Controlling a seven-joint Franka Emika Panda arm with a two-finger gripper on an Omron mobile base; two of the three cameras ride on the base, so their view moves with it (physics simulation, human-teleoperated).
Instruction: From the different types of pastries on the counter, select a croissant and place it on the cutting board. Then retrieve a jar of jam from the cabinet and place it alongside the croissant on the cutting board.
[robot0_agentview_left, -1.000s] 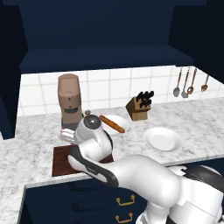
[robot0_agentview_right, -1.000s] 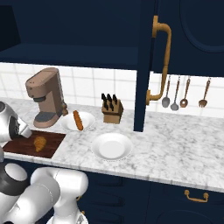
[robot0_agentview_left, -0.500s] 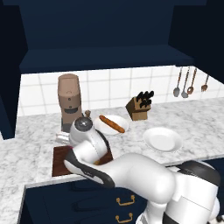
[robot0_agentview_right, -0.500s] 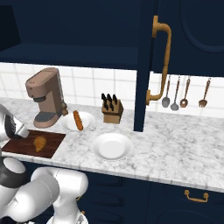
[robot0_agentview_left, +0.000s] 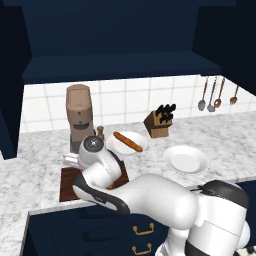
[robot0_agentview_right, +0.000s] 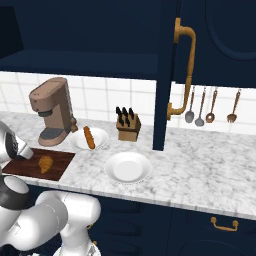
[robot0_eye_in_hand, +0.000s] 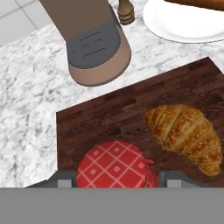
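Since the earlier frame the arm has swung lower over the cutting board (robot0_eye_in_hand: 109, 118). The gripper (robot0_eye_in_hand: 114, 180) grasps the jam jar (robot0_eye_in_hand: 116, 168) (croissant (robot0_eye_in_hand: 186, 133) just beside); a tilted release risks tipping it onto the croissant.

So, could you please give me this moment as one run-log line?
claw: shut on jar of jam | jar: over cutting board | croissant: on board, beside jar | baguette: on plate

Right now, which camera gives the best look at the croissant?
The hand view: the croissant lies large and unblocked on the cutting board beside the jar of jam. The right base view shows it small; in the left base view the arm mostly covers it.
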